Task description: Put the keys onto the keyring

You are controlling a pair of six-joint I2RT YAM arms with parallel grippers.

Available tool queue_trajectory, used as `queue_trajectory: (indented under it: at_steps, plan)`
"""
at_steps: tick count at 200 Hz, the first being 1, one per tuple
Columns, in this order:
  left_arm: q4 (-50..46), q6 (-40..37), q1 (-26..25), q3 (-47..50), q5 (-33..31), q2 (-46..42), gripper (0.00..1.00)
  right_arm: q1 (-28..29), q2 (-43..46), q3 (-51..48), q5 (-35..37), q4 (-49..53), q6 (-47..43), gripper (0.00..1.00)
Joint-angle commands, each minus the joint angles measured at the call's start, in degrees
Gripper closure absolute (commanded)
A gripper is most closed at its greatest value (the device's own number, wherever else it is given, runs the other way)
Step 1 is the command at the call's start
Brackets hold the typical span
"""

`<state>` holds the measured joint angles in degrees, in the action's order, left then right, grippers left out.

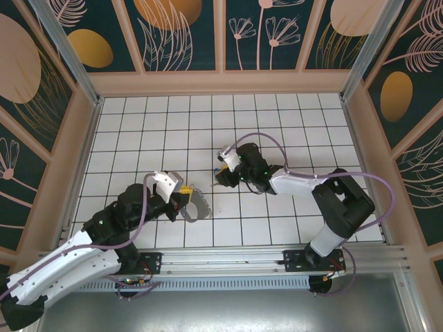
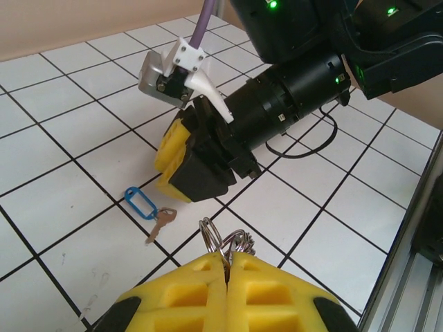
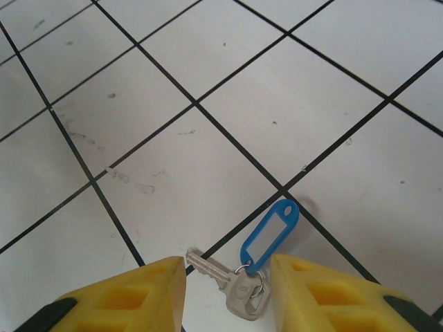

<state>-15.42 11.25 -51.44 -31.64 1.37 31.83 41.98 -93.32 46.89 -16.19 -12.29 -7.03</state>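
Well, the right tool (image 3: 225, 268) hangs low over the white tiled table (image 3: 208, 62) with its fingers apart. The key (image 3: 234, 285) and its blue tag (image 3: 271, 234) lie flat in the gap between them. Just beside it, the left tool (image 2: 227, 261) is pinched tight on the keyring (image 2: 223, 238), gripping its metal loops.

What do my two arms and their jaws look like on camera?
The left arm and right arm match: white shells on the long links, black joints and wrists. A purple cable loops along each. The jaws are chunky yellow blocks with moulded pockets, black behind. A white-and-grey camera mount sits on the right wrist, and green lights glow on its black housing.
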Motion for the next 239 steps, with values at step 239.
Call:
queue_trajectory:
  at_steps: [239]
  plan:
    - [6.02, 0.53, -0.05, 3.1, 0.23, -2.14, 1.0, 3.73, -13.91, 10.59, 7.66, 13.71, -8.68, 0.94]
